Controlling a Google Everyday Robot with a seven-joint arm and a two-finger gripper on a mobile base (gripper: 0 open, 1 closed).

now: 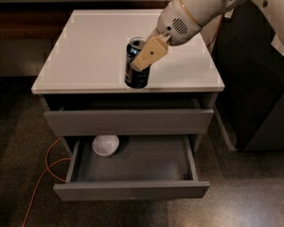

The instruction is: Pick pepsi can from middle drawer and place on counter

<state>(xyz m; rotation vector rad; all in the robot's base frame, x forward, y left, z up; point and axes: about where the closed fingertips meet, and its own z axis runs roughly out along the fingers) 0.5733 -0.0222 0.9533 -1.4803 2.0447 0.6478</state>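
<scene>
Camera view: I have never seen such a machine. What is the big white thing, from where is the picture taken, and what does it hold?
The white thing is a robot arm ending in a two-finger pincer. One camera looks down at a grey drawer cabinet from the front. The pincer is closed on a pepsi can over the front of the counter; whether the can touches it, I cannot tell. Below, the middle drawer stands open, with a white bowl in its back left corner.
</scene>
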